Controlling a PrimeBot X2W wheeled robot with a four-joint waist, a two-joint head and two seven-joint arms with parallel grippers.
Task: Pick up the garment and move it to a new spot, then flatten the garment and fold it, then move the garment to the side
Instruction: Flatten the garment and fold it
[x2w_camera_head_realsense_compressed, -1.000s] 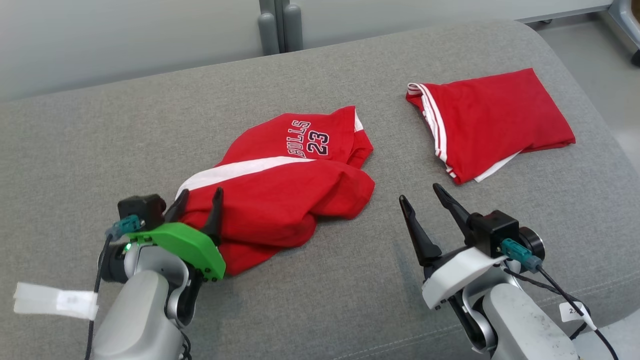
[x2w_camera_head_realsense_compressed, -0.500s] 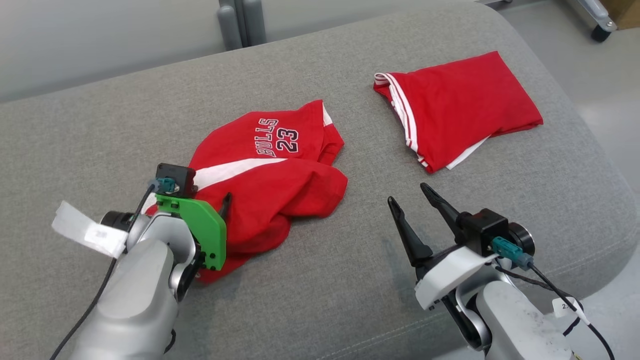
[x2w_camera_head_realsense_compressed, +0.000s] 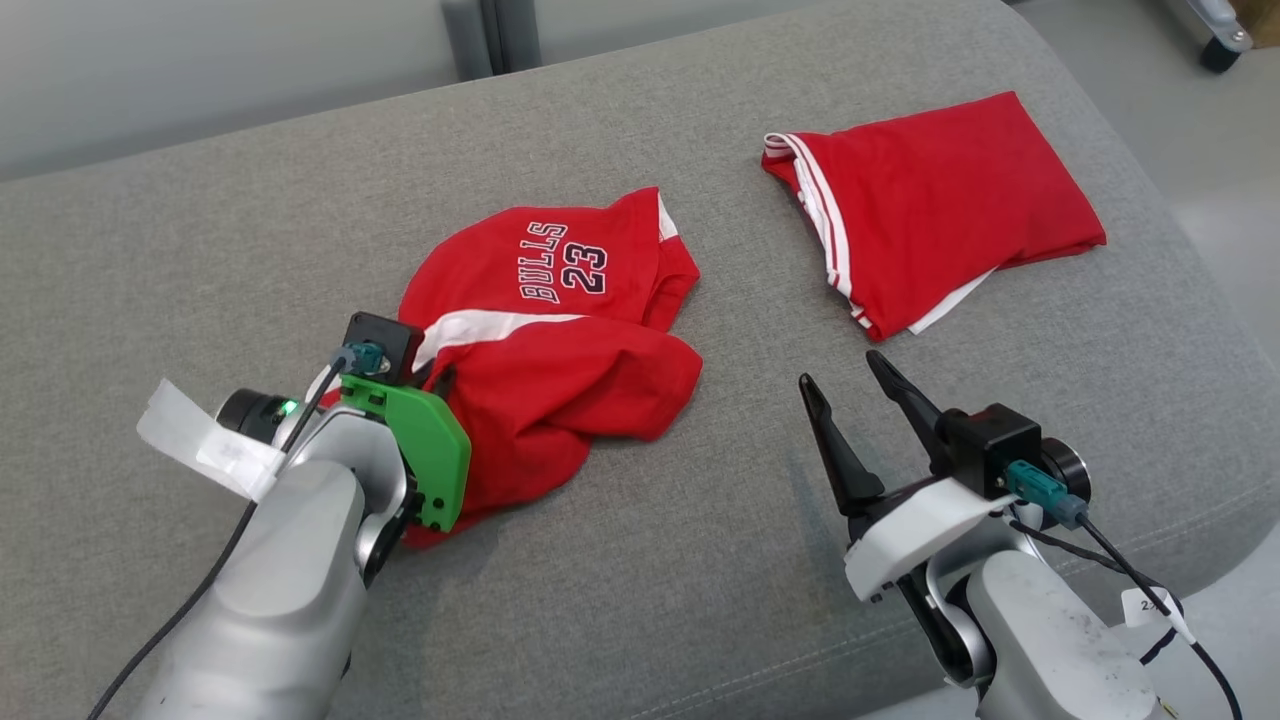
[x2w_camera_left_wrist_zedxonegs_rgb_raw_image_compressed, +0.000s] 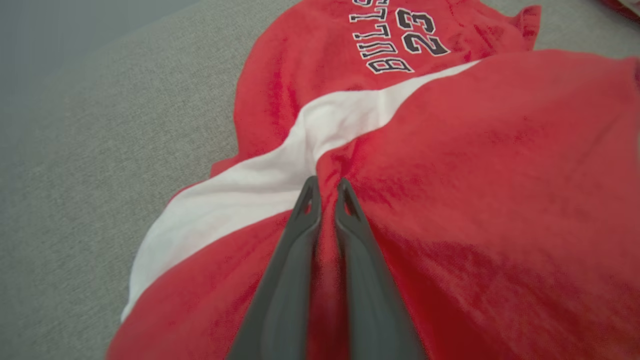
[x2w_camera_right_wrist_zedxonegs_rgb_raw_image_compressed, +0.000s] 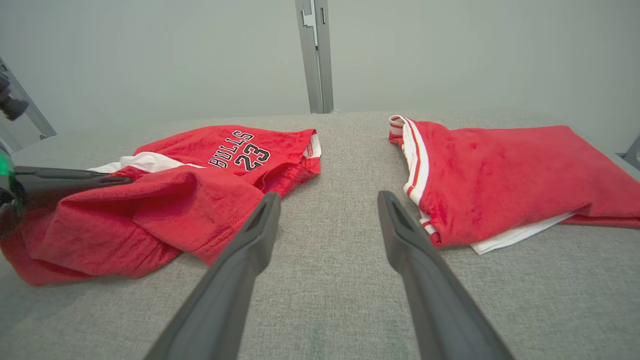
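Note:
The garment (x2w_camera_head_realsense_compressed: 560, 340), a crumpled red jersey with a white band and "BULLS 23" print, lies mid-cushion. My left gripper (x2w_camera_head_realsense_compressed: 440, 378) sits at its near-left edge, mostly hidden behind its green plate. In the left wrist view the left gripper (x2w_camera_left_wrist_zedxonegs_rgb_raw_image_compressed: 326, 187) has its two dark fingers pressed together, a fold of the red garment (x2w_camera_left_wrist_zedxonegs_rgb_raw_image_compressed: 450, 175) pinched between them beside the white band. My right gripper (x2w_camera_head_realsense_compressed: 842, 372) stands open over bare cushion to the garment's right, holding nothing. From the right wrist, the right gripper (x2w_camera_right_wrist_zedxonegs_rgb_raw_image_compressed: 328, 197) points between the garment (x2w_camera_right_wrist_zedxonegs_rgb_raw_image_compressed: 190, 195) and another red piece.
A second red garment (x2w_camera_head_realsense_compressed: 940, 200), folded, with white stripes, lies at the far right of the grey cushion (x2w_camera_head_realsense_compressed: 200, 250). The cushion's rounded edge drops to the floor (x2w_camera_head_realsense_compressed: 1210, 190) on the right. A grey post (x2w_camera_head_realsense_compressed: 490, 30) stands behind.
The left gripper, open around the garment's near edge a second ago, has pushed further in and shut on the fabric. The head camera has shifted. The right gripper stays open.

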